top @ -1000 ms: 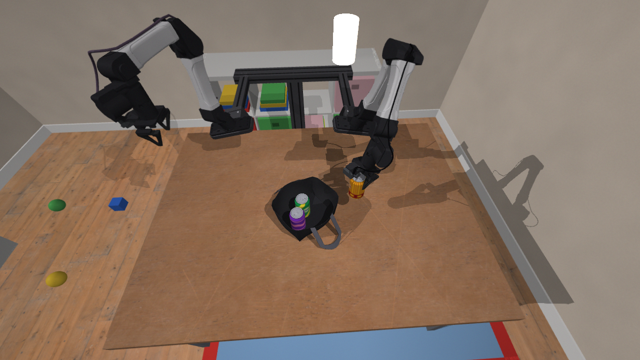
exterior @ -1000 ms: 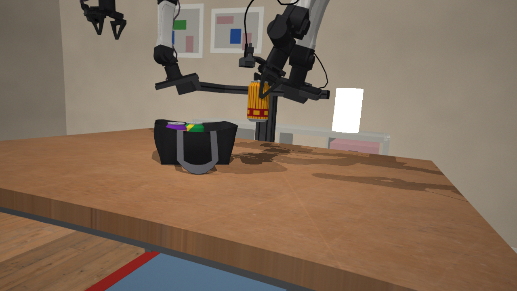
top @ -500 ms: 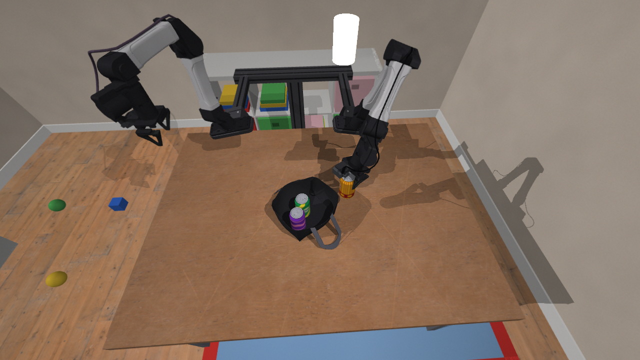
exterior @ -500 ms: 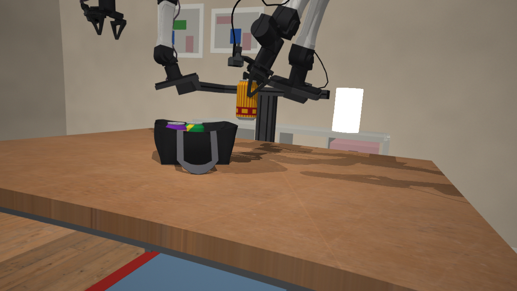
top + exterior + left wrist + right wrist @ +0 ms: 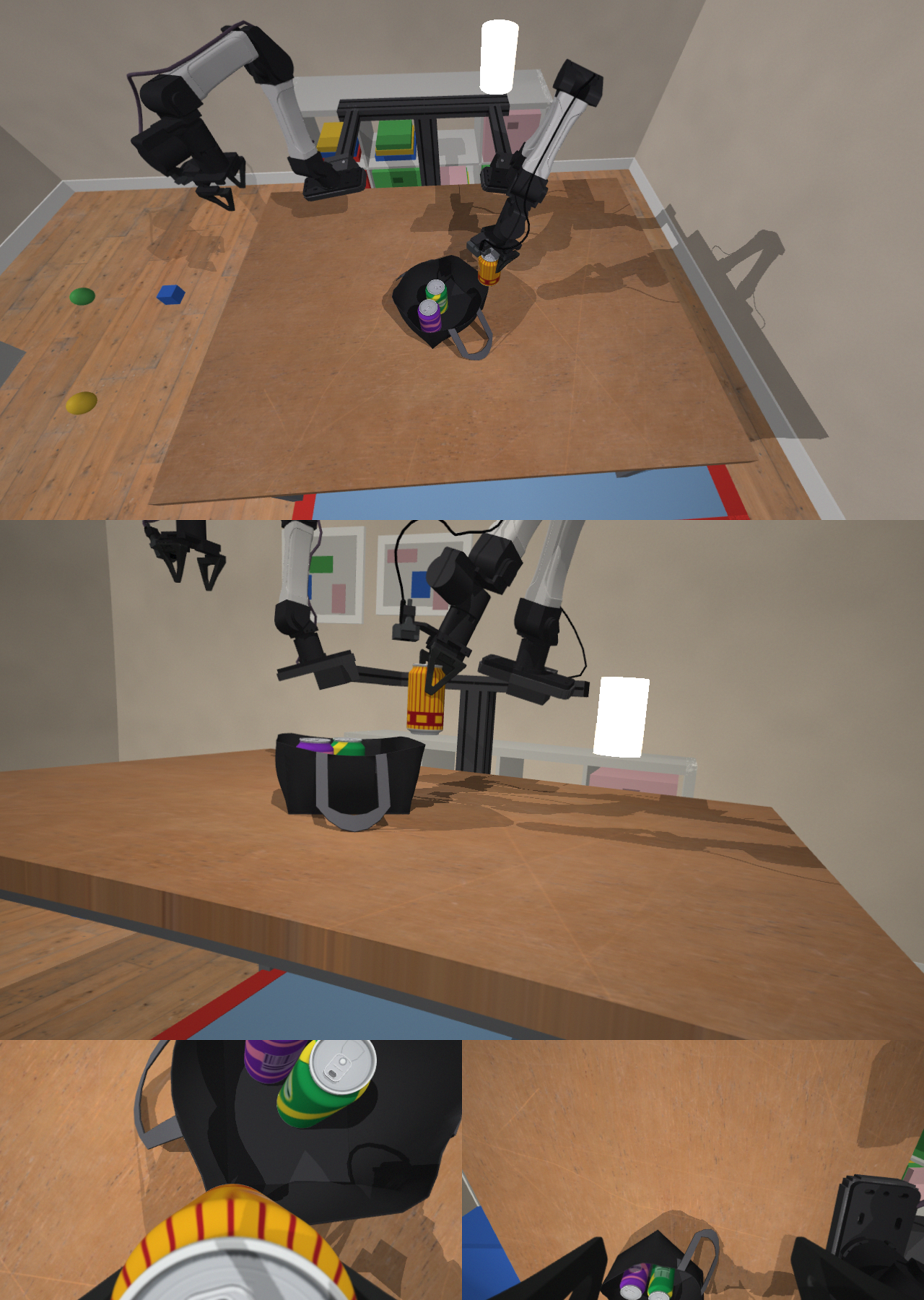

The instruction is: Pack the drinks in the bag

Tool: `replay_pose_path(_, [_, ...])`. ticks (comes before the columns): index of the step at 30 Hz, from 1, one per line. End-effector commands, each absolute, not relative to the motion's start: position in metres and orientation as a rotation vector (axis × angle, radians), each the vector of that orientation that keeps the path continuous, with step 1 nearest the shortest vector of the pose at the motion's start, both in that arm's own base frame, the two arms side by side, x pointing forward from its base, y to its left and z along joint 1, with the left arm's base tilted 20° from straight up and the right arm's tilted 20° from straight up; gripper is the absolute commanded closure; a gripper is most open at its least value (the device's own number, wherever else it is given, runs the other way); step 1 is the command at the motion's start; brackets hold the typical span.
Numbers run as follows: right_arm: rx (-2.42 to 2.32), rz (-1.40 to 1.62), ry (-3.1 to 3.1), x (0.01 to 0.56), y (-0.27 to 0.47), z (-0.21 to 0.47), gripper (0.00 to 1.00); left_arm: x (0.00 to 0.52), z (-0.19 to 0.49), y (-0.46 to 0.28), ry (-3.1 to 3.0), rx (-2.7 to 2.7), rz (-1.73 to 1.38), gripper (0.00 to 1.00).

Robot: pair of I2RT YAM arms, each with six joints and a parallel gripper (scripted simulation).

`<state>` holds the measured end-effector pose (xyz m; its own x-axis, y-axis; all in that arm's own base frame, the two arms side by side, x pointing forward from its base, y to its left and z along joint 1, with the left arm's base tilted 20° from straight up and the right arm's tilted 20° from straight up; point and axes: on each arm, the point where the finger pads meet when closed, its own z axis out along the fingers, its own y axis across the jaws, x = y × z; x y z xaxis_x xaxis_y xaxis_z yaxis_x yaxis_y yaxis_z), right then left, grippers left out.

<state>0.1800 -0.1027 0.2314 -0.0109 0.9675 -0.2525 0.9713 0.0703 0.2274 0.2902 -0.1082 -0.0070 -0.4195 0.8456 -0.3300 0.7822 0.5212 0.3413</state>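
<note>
We have the left gripper (image 5: pixel 492 257) (image 5: pixel 426 681) (image 5: pixel 232 1261) spread to the width of the yellow can (image 5: pixel 489 271) (image 5: pixel 424 707) (image 5: pixel 231 1220), its fingers on either side of it and the can off the table. The can's long axis is close to upright, lid up, its lower end near the bag's rim; we cannot tell whether they touch.

The black bag (image 5: pixel 406 284) (image 5: pixel 351 785) (image 5: pixel 361 1199) (image 5: pixel 657 1249) lies toward eight o'clock from the can in the top view. Its walls are up, and its handle (image 5: pixel 474 355) (image 5: pixel 353 820) (image 5: pixel 162 1134) (image 5: pixel 715 1253) flops out toward five. Inside, the green can (image 5: pixel 437 298) (image 5: pixel 351 747) (image 5: pixel 314 1105) (image 5: pixel 661 1280) stands beside the purple can (image 5: pixel 429 320) (image 5: pixel 314 746) (image 5: pixel 268 1062) (image 5: pixel 635 1278), the purple one farther from us.

We judge the left arm the nearer, and the move a short carry toward eight, over the rim, then straight down short of the green can. Too low, and we could fold the wall.

The wooden surface (image 5: pixel 355 401) (image 5: pixel 517 882) (image 5: pixel 72 1130) (image 5: pixel 678 1130) carries the bag. Well apart, toward ten, the right gripper (image 5: pixel 237 196) (image 5: pixel 193 584) (image 5: pixel 698 1248) hangs wide open, holding nothing. Beyond stand a low shelf (image 5: pixel 388 84) (image 5: pixel 646 762) and a bright lamp (image 5: pixel 497 58) (image 5: pixel 621 717).
</note>
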Motion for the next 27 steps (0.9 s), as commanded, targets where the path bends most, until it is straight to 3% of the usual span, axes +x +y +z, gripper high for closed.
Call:
replay_pose_path(1, [1.902, -0.006, 1.999, 0.183, -0.104, 0.239, 0.14, 0.319, 0.014, -0.122, 2.208, 1.267, 0.178, 0.30])
replay_pose_path(27, [1.902, -0.006, 1.999, 0.183, -0.104, 0.239, 0.14, 0.318, 0.004, -0.173, 2.206, 1.224, 0.183, 0.30])
